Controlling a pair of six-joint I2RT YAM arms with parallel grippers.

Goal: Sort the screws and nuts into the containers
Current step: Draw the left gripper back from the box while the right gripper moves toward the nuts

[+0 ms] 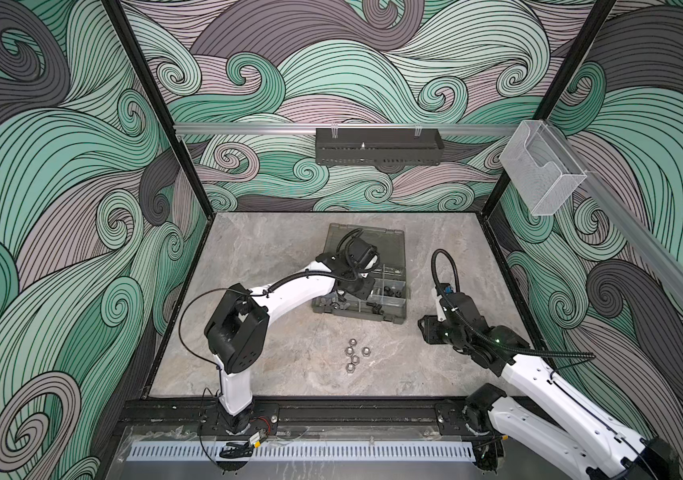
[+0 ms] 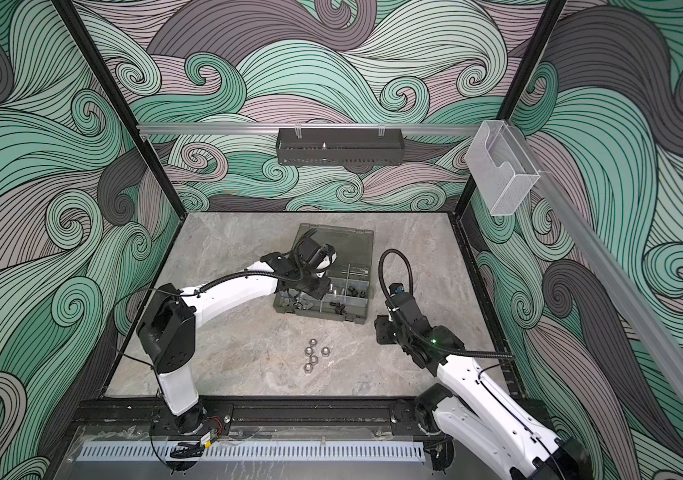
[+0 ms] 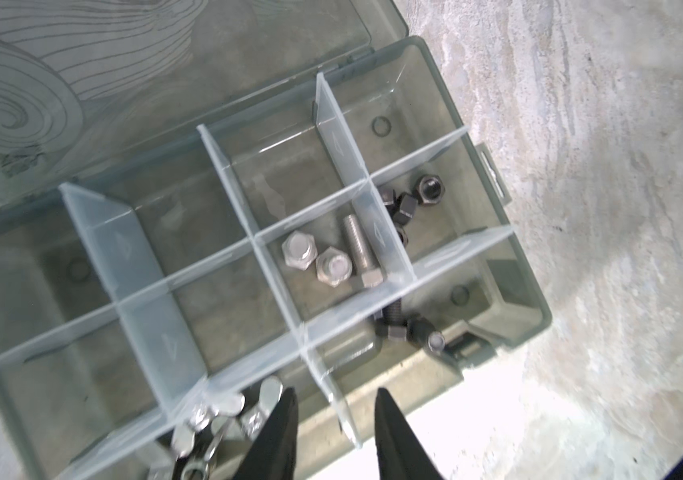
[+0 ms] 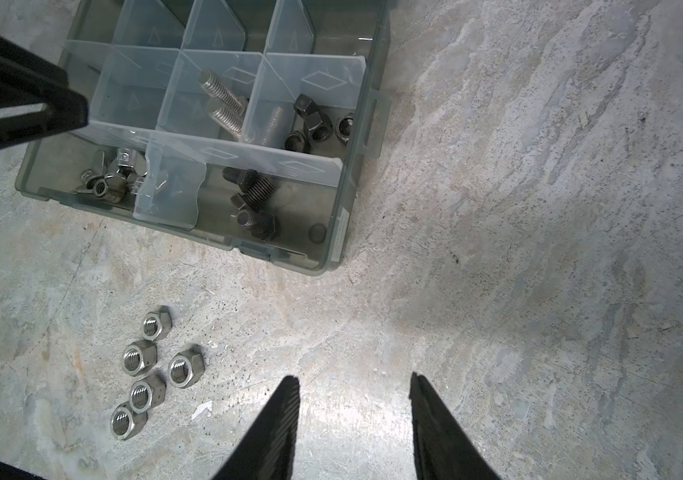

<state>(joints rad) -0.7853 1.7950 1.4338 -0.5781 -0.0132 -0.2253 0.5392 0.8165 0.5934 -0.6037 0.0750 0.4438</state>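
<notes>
The left gripper (image 3: 335, 392) hangs over the front row of the case (image 4: 341, 224), jaws partly open and empty. If it lifts crooked, a jaw may catch a divider (image 3: 165, 332) and drag the case. The right gripper (image 4: 353, 376), half open and empty, hovers beside the case. Five silver nuts (image 4: 140, 356) lie crowded before the case, so a pinch may scatter neighbours. Inside are silver screws (image 3: 333, 266), black nuts (image 3: 429, 191), black screws (image 4: 254, 193) and wing nuts (image 4: 117, 174).
</notes>
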